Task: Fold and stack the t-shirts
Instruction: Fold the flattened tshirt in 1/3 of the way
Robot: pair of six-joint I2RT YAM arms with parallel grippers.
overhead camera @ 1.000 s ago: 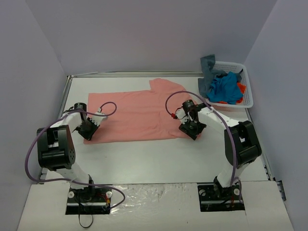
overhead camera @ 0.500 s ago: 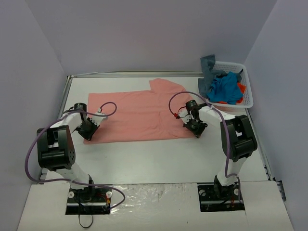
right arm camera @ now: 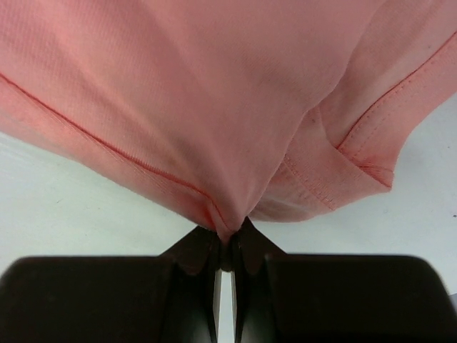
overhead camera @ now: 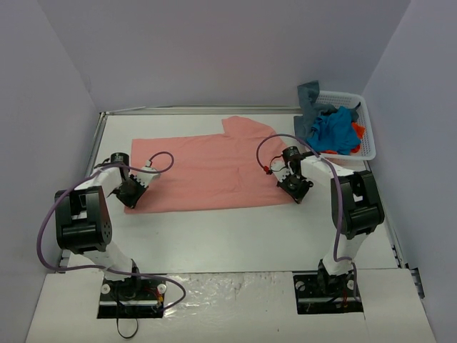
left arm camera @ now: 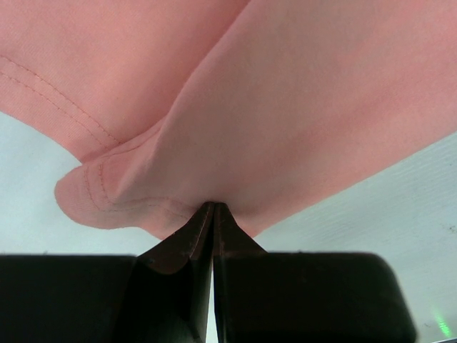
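Pink t-shirt (overhead camera: pixel 207 171): lies spread flat across the middle of the table (overhead camera: pixel 235 229), one sleeve toward the far edge; the remaining shirts (overhead camera: pixel 334 132) are heaped in the white basket (overhead camera: pixel 365 143) at the far right corner.

Left gripper (left arm camera: pixel 213 218): jaws closed, pinching the near-left corner of the pink t-shirt at the very tips. Right gripper (right arm camera: pixel 228 243): jaws closed likewise, holding a small bunch of cloth at the near-right corner, beside a stitched hem.

Judgement: both near corners are secured for a fold away from the arms.

Risks: each hold is shallow, so cloth could slip free under tension; uneven lifting would skew the fold line; the right pinch may have caught only one layer, leaving the lower layer behind; pulling the corners apart too hard could drag the whole garment across the table.
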